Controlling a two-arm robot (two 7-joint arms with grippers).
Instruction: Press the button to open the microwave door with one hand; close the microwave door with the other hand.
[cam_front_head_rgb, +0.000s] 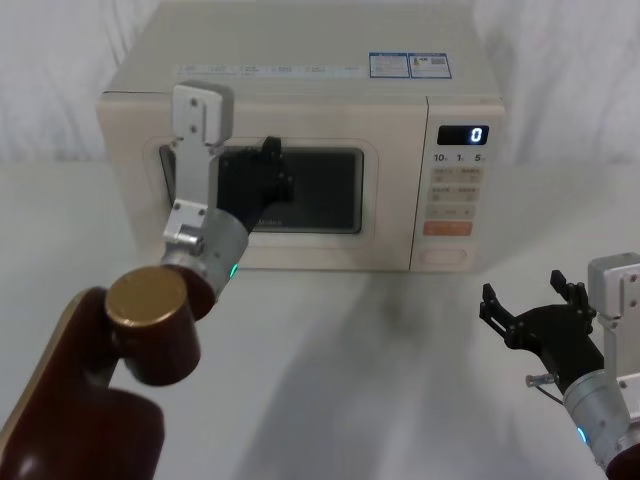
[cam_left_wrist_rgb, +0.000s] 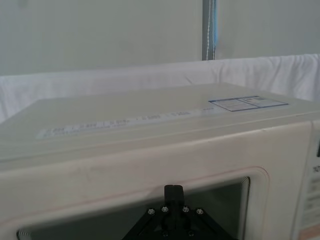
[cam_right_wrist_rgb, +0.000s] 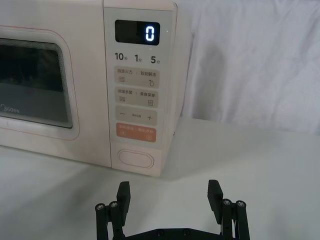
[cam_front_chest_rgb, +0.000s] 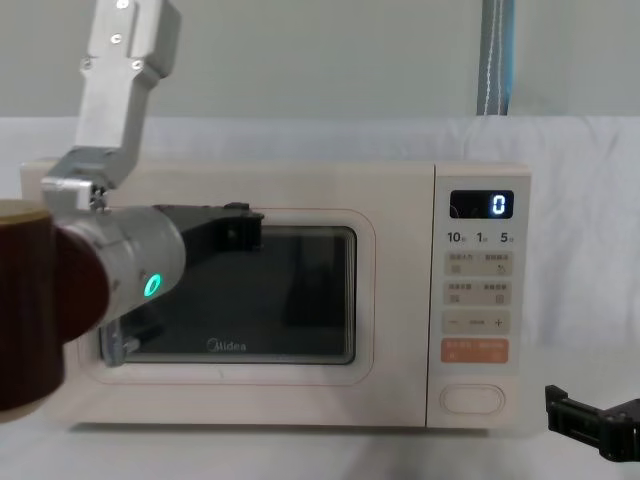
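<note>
The left pincer (cam_front_head_rgb: 268, 150) reaches forward, raised, while the right pincer (cam_right_wrist_rgb: 170, 196) hangs low, fingers spread apart.

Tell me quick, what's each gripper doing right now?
Left gripper: at the microwave door; open or shut cannot be told.
Right gripper: open, holding nothing, low before the button.

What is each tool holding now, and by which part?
Nothing. The left tool is at the microwave door, gripping nothing; the right tool is open over the table.
</note>
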